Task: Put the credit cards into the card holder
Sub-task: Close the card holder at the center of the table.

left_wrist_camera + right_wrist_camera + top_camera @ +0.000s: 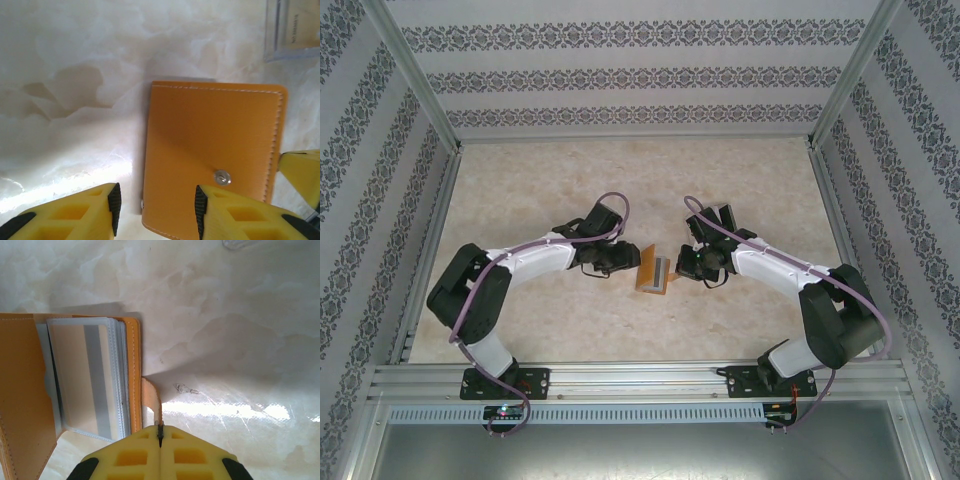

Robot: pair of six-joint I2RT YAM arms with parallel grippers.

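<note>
- Marble-look tabletop (pixel 620 180) inside a wallpapered booth. The card holder (pixel 653 272) sits dead centre between the two arms, lying open with its left cover tipped up.
- Right hand (pixel 160 431) is clamped tight. Looks like it's pinching the tip of the clasp tab (pixel 150 397), which pins that side down.
- Left hand (pixel 157 206) is at a middling gape, fingers either side of the cover's folded spine edge. It's not squeezing anything as far as I can see.
- Front clear sleeve (pixel 114 390) seems to have a card (pixel 75 370) with a grey stripe in it.
- How I'd do this bit: keep the tab pinned, close the left hand on the cover edge only, and fold it back slowly so the sleeves stay exposed and the holder doesn't slide.
- Writing: no logo I can see on the leather. There's a printed line inside the clear box (pixel 292 30), but it's too blurry to read.
</note>
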